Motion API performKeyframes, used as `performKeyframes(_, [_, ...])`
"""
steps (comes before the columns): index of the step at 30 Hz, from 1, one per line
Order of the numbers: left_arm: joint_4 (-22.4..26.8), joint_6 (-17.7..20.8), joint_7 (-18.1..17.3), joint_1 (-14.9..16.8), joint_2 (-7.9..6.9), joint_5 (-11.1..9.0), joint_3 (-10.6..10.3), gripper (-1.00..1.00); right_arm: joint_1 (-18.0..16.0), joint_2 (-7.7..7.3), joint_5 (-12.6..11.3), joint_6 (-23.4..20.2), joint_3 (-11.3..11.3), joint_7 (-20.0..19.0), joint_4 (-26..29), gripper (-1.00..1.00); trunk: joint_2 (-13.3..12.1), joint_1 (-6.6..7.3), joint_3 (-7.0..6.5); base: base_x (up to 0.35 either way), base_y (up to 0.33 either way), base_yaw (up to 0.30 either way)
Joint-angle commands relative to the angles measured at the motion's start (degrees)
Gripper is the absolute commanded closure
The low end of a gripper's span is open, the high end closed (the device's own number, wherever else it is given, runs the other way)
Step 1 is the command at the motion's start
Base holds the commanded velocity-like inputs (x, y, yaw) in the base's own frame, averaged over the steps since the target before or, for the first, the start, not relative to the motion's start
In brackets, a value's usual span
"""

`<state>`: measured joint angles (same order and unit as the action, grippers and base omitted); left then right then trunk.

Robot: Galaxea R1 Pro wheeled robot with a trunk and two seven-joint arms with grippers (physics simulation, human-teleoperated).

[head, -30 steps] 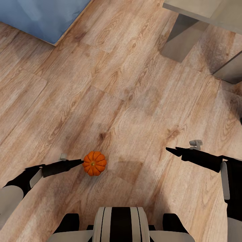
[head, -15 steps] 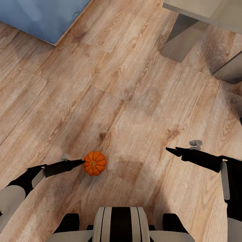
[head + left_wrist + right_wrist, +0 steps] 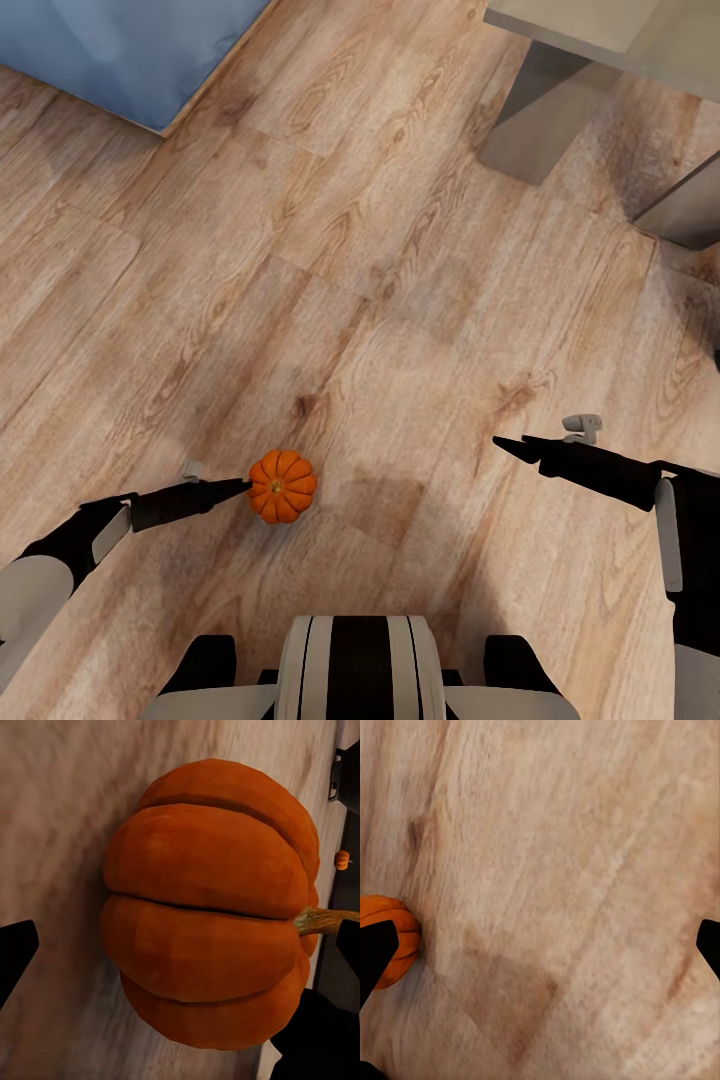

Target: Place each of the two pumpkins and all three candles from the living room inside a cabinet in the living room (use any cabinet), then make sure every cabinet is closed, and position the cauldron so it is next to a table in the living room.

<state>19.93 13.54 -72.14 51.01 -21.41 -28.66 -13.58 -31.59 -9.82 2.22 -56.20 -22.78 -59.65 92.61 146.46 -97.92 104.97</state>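
Pumpkin at the left tool's tips

Ribbed orange pumpkin (image 3: pixel 282 486) on the wooden floor (image 3: pixel 400 300), between the spread left tool (image 3: pixel 180 949); right tool (image 3: pixel 510 445) farther.

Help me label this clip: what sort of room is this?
Probably a living area of a home: wood-plank floor, a blue piece of furniture at one corner, pale furniture legs, and a small orange pumpkin on the floor.

Light wood plank floor (image 3: pixel 380 250); blue piece of furniture far left, grey furniture legs (image 3: pixel 545 110) well apart from it.
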Motion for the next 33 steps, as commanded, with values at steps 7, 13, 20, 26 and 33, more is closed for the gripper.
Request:
performKeyframes(7, [0.01, 0.6, -0.1, 0.03, -0.06, -0.54, -0.4, -1.0, -0.04, 0.01, 0.24, -0.38, -0.07, -0.38, 0.03, -1.0, 0.01, 0.01, 0.03, 0.0, 0.0, 0.0])
performKeyframes(13, [-0.03, 0.51, -0.1, 0.09, 0.28, -0.37, -0.38, -1.0, 0.24, 0.35, 0.24, -0.53, -0.07, -0.33, 0.03, -1.0, 0.01, 0.01, 0.03, 0.0, 0.0, 0.0])
performKeyframes(20, [-0.15, 0.36, -0.04, 0.22, 0.88, -0.04, -0.32, -1.0, 0.69, 1.39, 0.24, -0.87, -0.02, -0.3, 0.02, -1.0, 0.01, 0.01, 0.03, 0.0, 0.0, -0.013])
performKeyframes(26, [-0.16, 0.35, -0.01, 0.23, 0.98, 0.0, -0.31, -1.0, 0.73, 1.46, 0.24, -0.85, 0.01, -0.31, 0.03, -1.0, 0.01, 0.01, 0.03, 0.0, 0.0, -0.11])
performKeyframes(33, [-0.49, 0.4, 0.33, 0.23, 0.94, 0.04, -0.3, -1.0, 0.74, 1.47, 0.24, -0.84, 0.02, -0.3, 0.03, -1.0, 0.01, 0.01, 0.03, 0.0, 0.0, -0.024])
